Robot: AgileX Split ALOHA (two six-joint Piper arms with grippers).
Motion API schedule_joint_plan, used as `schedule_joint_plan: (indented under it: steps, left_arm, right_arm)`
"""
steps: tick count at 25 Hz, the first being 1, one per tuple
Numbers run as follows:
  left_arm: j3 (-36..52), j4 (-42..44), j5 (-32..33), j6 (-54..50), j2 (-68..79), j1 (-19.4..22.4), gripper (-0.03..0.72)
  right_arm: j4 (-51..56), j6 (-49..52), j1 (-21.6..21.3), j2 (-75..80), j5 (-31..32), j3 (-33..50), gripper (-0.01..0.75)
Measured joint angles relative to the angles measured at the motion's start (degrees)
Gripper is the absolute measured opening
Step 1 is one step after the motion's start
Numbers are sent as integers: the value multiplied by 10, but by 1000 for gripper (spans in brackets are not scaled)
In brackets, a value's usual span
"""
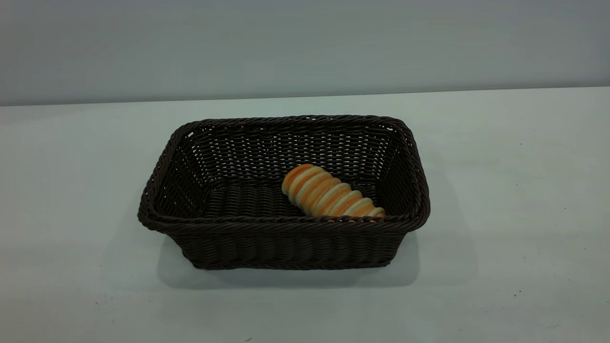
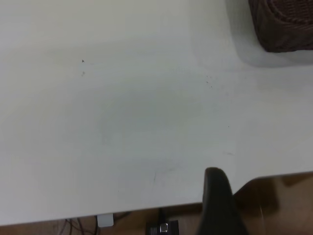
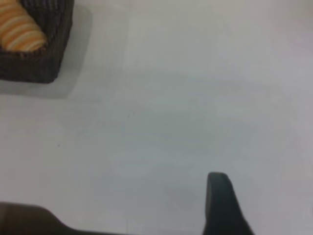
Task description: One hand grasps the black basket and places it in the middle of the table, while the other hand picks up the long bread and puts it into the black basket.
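The black basket [image 1: 286, 238] stands in the middle of the white table [image 1: 500, 190]. The long bread [image 1: 329, 193] lies inside it, on the floor toward the front right, slanted. Neither arm shows in the exterior view. My left gripper [image 2: 217, 200] hangs over the table's near edge, well away from the basket's corner [image 2: 286, 24]. My right gripper [image 3: 220, 205] hangs over bare table, far from the basket [image 3: 34, 68] and the bread [image 3: 19, 29] in it. Neither gripper holds anything that I can see.
A plain grey wall [image 1: 305, 43] runs behind the table. The table's edge and a brown floor [image 2: 279, 205] show in the left wrist view, with a small dark device and cables [image 2: 161, 226] below the edge.
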Motion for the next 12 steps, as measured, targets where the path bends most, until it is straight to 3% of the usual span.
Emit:
schedule_joint_plan:
  steps: [8, 12]
  left_arm:
    - [0, 0, 0, 0, -3, 1, 531]
    - [0, 0, 0, 0, -29, 24, 531]
  right_arm:
    - [1, 0, 0, 0, 0, 0, 421]
    - [1, 0, 0, 0, 0, 0, 421]
